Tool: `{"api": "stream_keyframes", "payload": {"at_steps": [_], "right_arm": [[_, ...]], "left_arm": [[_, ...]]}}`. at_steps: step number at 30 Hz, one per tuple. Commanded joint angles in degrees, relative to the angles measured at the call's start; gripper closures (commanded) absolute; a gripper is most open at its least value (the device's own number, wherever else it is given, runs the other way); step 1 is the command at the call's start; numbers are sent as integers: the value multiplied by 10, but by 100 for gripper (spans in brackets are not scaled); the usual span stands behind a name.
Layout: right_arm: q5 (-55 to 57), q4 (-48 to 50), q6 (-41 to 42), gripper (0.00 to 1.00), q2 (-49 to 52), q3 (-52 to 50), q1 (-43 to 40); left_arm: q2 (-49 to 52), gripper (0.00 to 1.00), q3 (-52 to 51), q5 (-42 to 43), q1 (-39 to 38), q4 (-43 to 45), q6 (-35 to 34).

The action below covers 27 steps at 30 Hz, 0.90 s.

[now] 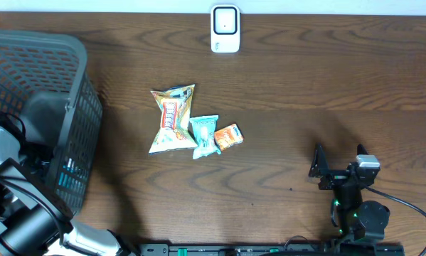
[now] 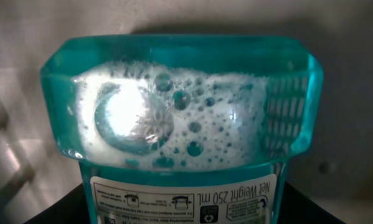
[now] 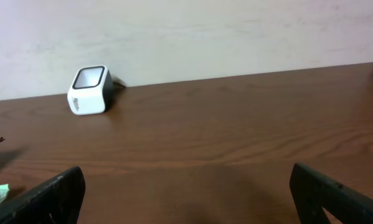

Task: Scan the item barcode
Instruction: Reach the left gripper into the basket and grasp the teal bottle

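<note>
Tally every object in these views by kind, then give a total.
Scanner: 1
Basket: 1
Bottle: 1
Packets: 3 (yellow packet, teal packet, orange packet)
Total: 6

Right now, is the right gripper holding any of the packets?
No, the right gripper stands wide open with nothing in it, as the right wrist view shows.

Wooden table [image 1: 305, 85]: basket [image 1: 81, 107], scanner [image 1: 225, 29], three snack packets [image 1: 173, 121].
</note>
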Motion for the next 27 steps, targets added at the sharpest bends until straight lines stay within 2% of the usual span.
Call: {"api": "stream_keyframes", "payload": {"at_steps": [1,15,22,27], "right_arm": [[2,-2,4,1,0,-1,3],[2,-2,5,1,0,-1,3],[2,-2,4,1,0,-1,3],[2,-2,5,1,0,-1,3]], "left_arm": [[-26,66,22,24,-2,-30,10],[-195,66,29,24,-2,-8,10],[-304,66,69,27,-2,22,-2],[-377,65,116,128,-2,52,-15]]}}
